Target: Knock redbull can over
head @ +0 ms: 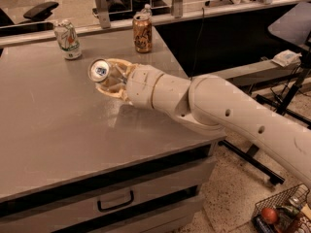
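The redbull can (100, 70) is tipped far over toward the camera above the grey table (58, 140), with its silver top facing the camera and its body mostly hidden behind that top. My gripper (111, 77) is right at the can, reaching in from the right at the end of the thick white arm. Its tan fingers (118, 62) are closed on the can, one above and one below the can's body. The can leans out past the fingertips.
A dented white can (67, 39) with green and red marks stands at the table's back left. A wider orange-brown can (142, 32) stands at the back, near the right edge. A drawer (115, 201) lies under the front edge. A wire basket (282, 212) sits on the floor.
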`<state>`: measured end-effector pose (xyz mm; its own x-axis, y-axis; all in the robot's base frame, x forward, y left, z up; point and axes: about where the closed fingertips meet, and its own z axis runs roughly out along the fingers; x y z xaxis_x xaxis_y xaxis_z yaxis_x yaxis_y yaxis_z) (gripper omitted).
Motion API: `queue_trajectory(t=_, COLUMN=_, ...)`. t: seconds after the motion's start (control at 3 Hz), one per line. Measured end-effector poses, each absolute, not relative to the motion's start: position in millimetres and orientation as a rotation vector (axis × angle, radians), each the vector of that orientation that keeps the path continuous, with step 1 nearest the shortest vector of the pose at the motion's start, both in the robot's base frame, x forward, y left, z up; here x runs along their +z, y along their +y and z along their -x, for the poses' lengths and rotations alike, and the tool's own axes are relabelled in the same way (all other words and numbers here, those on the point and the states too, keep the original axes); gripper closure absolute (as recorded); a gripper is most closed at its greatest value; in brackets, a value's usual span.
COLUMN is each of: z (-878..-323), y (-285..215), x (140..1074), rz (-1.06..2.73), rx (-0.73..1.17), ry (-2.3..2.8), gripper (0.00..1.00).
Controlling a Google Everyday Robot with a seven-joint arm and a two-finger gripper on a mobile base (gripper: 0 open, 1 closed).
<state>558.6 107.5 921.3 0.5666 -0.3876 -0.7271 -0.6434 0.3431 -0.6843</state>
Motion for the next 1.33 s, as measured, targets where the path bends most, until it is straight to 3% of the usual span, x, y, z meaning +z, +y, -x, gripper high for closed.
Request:
queue_trajectory(t=1.0, z=-527.4, y=96.5, x=913.3, rz=1.589, rx=-0.240, ry=0.747, gripper=1.00)
queue_trajectory(t=1.33, z=-523.2, y=100.4, x=916.3, rz=1.782, rx=-0.275, ry=0.617, gripper=1.00)
